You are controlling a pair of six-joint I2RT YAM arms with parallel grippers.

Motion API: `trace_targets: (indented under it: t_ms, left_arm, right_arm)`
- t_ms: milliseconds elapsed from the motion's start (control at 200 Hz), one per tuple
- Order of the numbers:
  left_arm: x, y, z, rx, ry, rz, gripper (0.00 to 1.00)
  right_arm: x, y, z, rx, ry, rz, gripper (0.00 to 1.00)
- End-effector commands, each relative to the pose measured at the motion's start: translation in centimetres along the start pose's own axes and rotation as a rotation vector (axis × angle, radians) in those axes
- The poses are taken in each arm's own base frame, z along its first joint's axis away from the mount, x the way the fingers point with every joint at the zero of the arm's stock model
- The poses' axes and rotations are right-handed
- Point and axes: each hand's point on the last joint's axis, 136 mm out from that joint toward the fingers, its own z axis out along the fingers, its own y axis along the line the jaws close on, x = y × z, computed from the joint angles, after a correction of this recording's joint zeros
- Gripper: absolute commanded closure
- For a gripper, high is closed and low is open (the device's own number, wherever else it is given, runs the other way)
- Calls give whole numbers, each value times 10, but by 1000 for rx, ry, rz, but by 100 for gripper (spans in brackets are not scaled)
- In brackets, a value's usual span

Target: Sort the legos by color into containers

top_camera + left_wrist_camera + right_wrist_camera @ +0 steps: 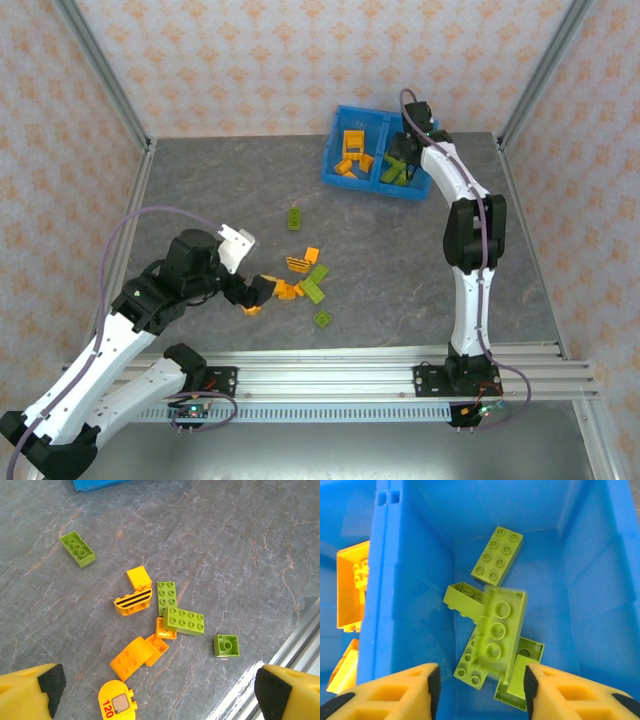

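We hold our right gripper (480, 682) released over green bricks (497, 552) in the bin (410, 580); our left gripper (160, 692) gapes, loose legos (182, 620) at its twelve o'clock.

top external: high at near edge, facing down, whole table (200, 190).
left wrist: near, down on loose legos (183, 620), shared with top view.
right wrist: very near, into bin (410, 580), shared too.

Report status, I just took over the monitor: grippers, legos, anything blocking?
Left gripper open above loose legos on table. Right gripper open over bin, green side; blurred green brick below it. No obstruction seen.
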Motion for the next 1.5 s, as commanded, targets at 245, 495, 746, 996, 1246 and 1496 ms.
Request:
trace_targets:
  t_ms: [245, 495, 746, 996, 1246, 1496]
  left_arm:
    - [-10, 19, -7, -91, -54, -28, 0]
    - [-14, 54, -23, -272, -113, -94, 0]
    - [-11, 63, -30, -318, -129, -106, 0]
    - [-9, 64, -32, -332, -129, -97, 0]
    - [-9, 64, -31, -330, -128, -96, 0]
    - [-9, 62, -28, -312, -124, -91, 0]
  right_arm:
    - [19, 15, -71, -117, -6, 5, 41]
    - [106, 74, -134, -225, 6, 29, 30]
    - [199, 149, -106, -153, 117, -98, 10]
    - [236, 201, -53, -96, 149, -299, 4]
    - [270, 225, -14, -89, 212, -361, 9]
    - [277, 225, -7, -88, 229, -360, 49]
